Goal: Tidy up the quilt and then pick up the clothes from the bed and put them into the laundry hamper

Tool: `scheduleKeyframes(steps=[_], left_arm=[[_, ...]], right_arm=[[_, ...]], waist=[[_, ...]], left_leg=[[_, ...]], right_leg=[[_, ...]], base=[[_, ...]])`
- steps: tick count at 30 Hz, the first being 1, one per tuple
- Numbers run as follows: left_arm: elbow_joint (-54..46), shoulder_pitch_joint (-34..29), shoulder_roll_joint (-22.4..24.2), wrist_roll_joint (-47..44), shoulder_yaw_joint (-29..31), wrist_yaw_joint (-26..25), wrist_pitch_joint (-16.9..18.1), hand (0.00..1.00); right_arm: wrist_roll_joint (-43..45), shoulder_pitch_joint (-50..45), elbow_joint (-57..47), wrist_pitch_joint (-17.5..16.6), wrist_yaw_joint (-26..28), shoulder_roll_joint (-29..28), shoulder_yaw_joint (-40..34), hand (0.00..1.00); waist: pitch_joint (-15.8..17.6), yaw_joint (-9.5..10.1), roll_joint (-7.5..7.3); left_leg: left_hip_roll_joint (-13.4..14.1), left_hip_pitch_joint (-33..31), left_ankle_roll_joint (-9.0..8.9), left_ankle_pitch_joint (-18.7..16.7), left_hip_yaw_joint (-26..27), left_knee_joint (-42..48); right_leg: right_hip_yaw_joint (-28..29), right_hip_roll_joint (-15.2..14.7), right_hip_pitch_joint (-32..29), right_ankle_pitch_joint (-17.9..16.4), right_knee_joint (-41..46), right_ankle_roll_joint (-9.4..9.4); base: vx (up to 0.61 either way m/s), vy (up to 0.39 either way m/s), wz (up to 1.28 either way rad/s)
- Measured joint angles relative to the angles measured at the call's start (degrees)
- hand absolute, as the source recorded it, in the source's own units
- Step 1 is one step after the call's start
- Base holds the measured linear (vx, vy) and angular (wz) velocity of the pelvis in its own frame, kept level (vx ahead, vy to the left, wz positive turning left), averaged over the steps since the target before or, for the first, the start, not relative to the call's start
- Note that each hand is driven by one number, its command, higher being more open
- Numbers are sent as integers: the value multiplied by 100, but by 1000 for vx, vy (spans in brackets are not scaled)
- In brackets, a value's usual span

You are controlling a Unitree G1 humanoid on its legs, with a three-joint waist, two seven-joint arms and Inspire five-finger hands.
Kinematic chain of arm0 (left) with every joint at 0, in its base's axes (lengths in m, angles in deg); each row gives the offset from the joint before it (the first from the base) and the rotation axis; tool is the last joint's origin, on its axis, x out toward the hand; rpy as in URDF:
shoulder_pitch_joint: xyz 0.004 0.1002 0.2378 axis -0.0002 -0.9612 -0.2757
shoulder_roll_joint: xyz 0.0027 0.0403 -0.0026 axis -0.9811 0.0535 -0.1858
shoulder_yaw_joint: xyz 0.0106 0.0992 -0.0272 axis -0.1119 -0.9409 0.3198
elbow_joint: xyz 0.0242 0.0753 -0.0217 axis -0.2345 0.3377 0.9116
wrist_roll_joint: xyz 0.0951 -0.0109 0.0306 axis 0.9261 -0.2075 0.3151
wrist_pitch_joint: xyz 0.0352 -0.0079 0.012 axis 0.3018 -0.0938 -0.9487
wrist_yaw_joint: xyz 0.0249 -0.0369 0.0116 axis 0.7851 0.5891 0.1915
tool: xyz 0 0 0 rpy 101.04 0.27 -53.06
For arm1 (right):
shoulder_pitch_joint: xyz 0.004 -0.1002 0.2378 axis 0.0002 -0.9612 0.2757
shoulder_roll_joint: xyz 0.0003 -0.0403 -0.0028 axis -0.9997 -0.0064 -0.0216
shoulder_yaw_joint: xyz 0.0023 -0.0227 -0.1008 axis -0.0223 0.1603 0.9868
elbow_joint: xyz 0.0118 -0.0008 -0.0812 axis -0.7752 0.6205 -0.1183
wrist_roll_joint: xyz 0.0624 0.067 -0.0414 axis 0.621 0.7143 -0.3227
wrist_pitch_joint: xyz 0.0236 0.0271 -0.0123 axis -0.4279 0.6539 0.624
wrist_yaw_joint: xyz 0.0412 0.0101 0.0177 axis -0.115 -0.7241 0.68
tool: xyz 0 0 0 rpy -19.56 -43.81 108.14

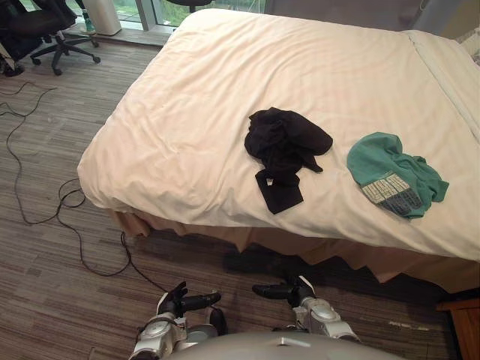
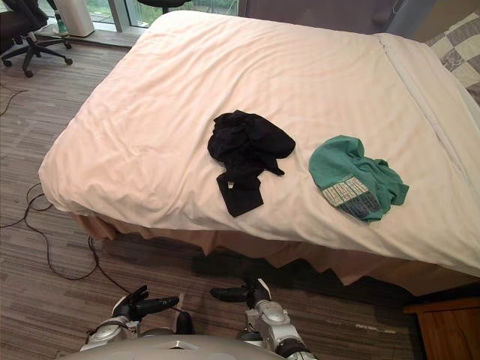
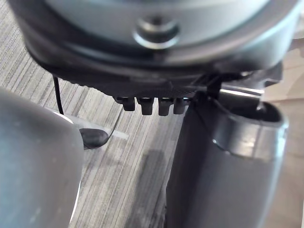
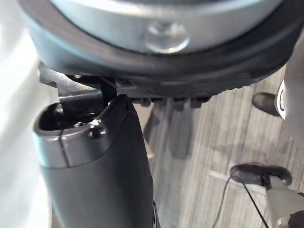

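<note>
Grey-brown plank floor (image 1: 45,247) underfoot, wide bed with cream quilt (image 1: 225,82) spanning 10 to 2 o'clock. Quilt mostly flat, light wrinkles toward the 9 o'clock corner. Reads as close to tidy already, though that's a judgement.

Left hand (image 1: 184,301) and right hand (image 1: 281,291) low at 6 o'clock, over the floor, short of the bed edge. Both relaxed and loosely spread, pointing toward each other, holding nothing.

Crumpled black fabric garment (image 1: 283,146) on the quilt at 12 o'clock from the hands, well apart, beyond the tan pleated bed skirt (image 1: 247,240). Crumpled teal T-shirt with grey print (image 1: 390,176) at 1 o'clock, near the front bed edge, nearer the right hand, also well apart.

Risks from here:
- Long forward lean over the bed edge on two legs, with likely balance trouble or contact with the bed skirt.
- Soft cloth on soft cloth, so easy to pinch quilt along with a garment and drag it, undoing the tidying.
- Loose flap of black garment hanging toward 6 o'clock. Partial grab likely, with the rest trailing or slipping free.
- Teal T-shirt close to the edge, easy to nudge off onto the floor.
- Brown wooden furniture corner (image 1: 465,330) at 4 o'clock, a possible snag for the right arm.
</note>
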Motion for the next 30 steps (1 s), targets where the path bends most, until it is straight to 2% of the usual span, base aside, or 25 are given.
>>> scheduleKeyframes(steps=[8, 12, 14, 15, 18, 20, 22, 25, 26, 27, 28, 30], left_arm=[[5, 11, -18, -43, -21, 24, -92, 100], [2, 21, -16, -84, -46, 24, -96, 100], [1, 25, -16, -261, -45, 34, -101, 100], [1, 23, -16, -301, -25, 37, -102, 100], [4, -11, 40, -290, 151, 95, -103, 100], [-1, -4, 82, -298, 380, 142, -104, 100], [-6, 4, 151, -295, 458, 128, -97, 100], [-83, 7, 167, -270, 351, 135, -92, 100], [-112, 4, 183, -273, 225, 137, -77, 100], [-110, -1, 185, -272, 158, 146, -75, 100], [-111, 15, 181, -272, 67, 167, -71, 100], [-109, 17, 164, -271, -4, 231, -80, 100]], right_arm=[[-1, 59, 76, 1, 11, 0, 2, 100], [-2, 112, 268, 11, 13, 10, -63, 100], [30, 118, 285, 10, 13, 12, -291, 100], [45, 118, 285, 11, 11, 13, -344, 100], [86, 71, 243, 2, 5, 80, -530, 100], [258, -90, 215, -12, 15, 244, -625, 100], [471, -204, 212, 14, 10, 378, -679, 100], [554, -268, 92, 7, 6, 452, -727, 100], [562, -285, 57, 2, 18, 450, -725, 100], [561, -290, 61, 0, 18, 446, -722, 100], [541, -313, 58, 1, 60, 437, -721, 100], [528, -310, 58, 0, 124, 403, -728, 100]], waist=[[1, -33, 2], [21, -40, 38], [21, -70, 89], [18, -81, 97], [4, -168, 104], [29, -160, 103], [78, -155, 202], [99, -170, 257], [61, -167, 309], [54, -170, 310], [66, -177, 295], [81, -173, 278]], left_leg=[[15, 1, -10, 5, 79, 0], [48, -2, -32, 18, 53, -1], [114, -13, -98, -97, 120, -4], [137, -5, -72, -138, 198, -4], [260, -2, -132, -206, 627, 31], [454, -374, -188, -695, 949, 1011], [683, -439, -232, -945, 1283, 1622], [698, -430, -313, -909, 1458, 1836], [638, -346, -353, -839, 1435, 1494], [577, -242, -343, -729, 1454, 1220], [479, -22, -331, -474, 1546, 719], [417, 256, -322, -315, 1623, 258]], right_leg=[[76, 2, -34, 19, 33, -7], [150, 43, -113, -26, 209, -71], [500, 85, -216, -58, 385, -122], [607, 88, -237, -59, 422, -124], [1020, 116, -324, -104, 498, -132], [1128, 126, -289, -213, 516, -144], [1185, 145, -175, -319, 631, -170], [1390, 92, -226, -436, 807, -192], [1436, 106, -331, -430, 819, -184], [1464, 104, -375, -430, 825, -184], [1509, 104, -431, -430, 823, -183], [1576, 105, -451, -506, 936, -181]], base=[[0, 0, -4], [-25, -10, -2], [-59, 3, -16], [-49, 19, -23], [-33, -5, -21], [2, -41, -13], [68, -45, -16], [50, -16, -25], [43, -5, -23], [56, 1, -19], [54, 18, -14], [39, 10, -24]])
